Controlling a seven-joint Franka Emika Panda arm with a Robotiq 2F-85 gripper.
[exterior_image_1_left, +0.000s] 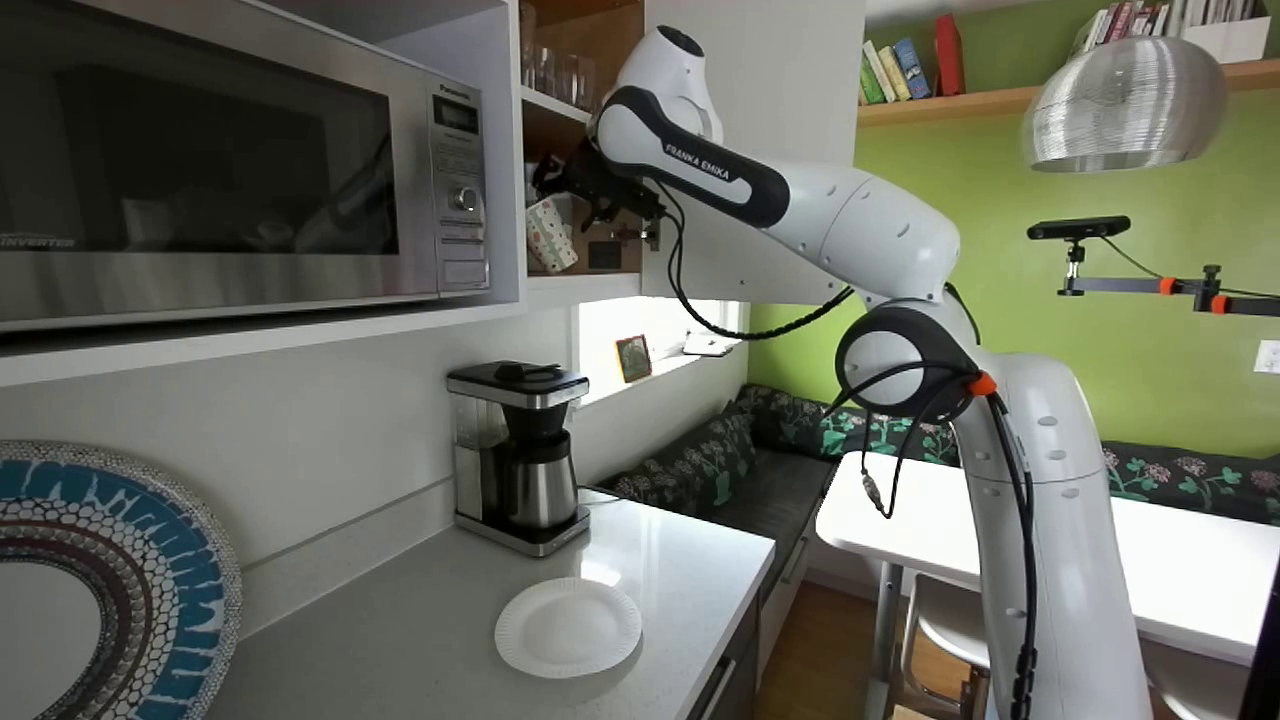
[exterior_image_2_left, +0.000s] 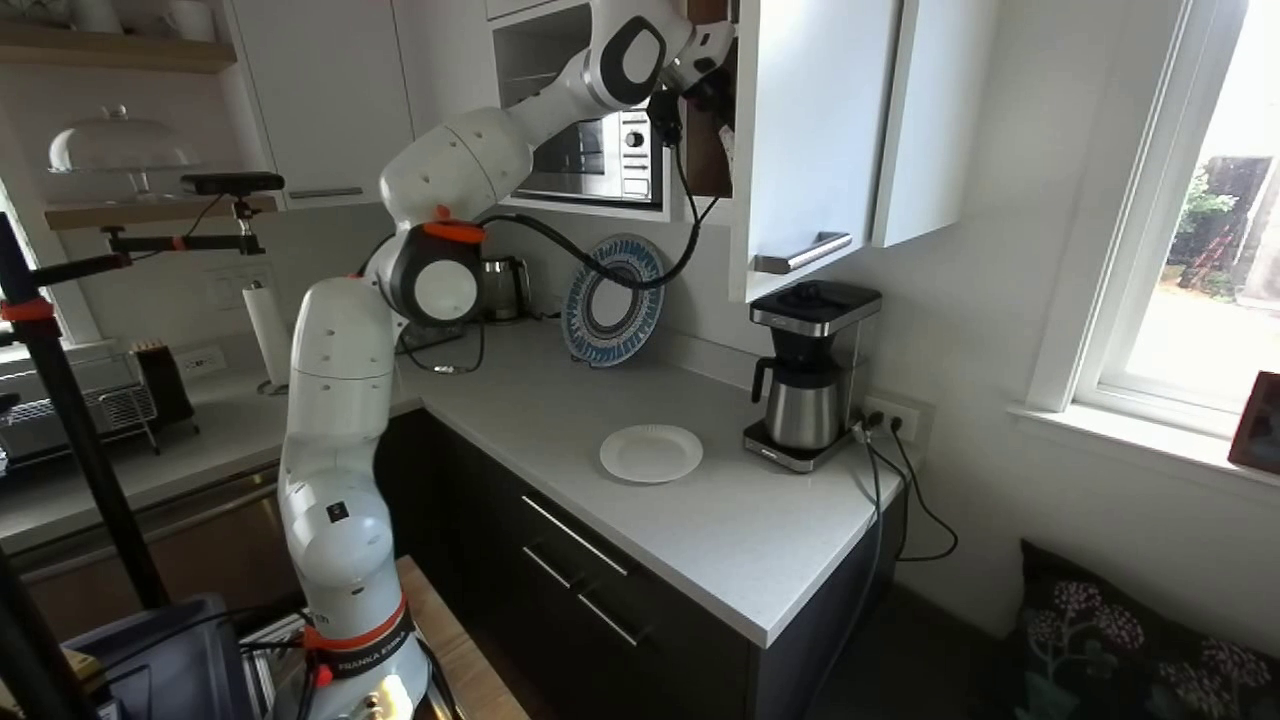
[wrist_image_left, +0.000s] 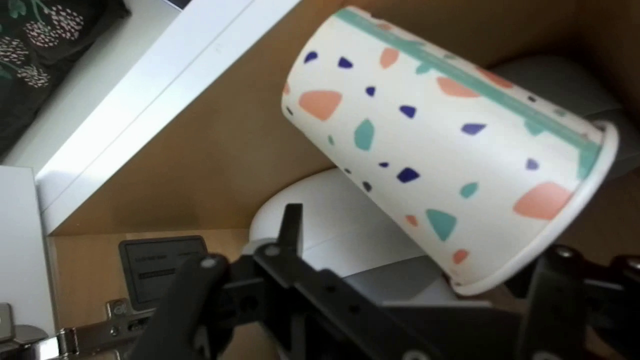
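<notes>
Speckled paper cup (wrist_image_left: 440, 150) tilted just beside my tool (wrist_image_left: 410, 250), jaws apart, inside cupboard (wrist_image_left: 200, 165); surface (exterior_image_1_left: 420, 620) below, green wall (exterior_image_1_left: 1100, 370) beyond.

A tapered white paper cup (wrist_image_left: 440, 150), patterned with coral, teal and navy flecks, has a teal stripe along its side and a rolled white rim. It is tilted inside the open, brown-lined cupboard (wrist_image_left: 175, 170), its visible side undented. In the wrist view its narrower base points to the upper left, its rim to the lower right.
</notes>
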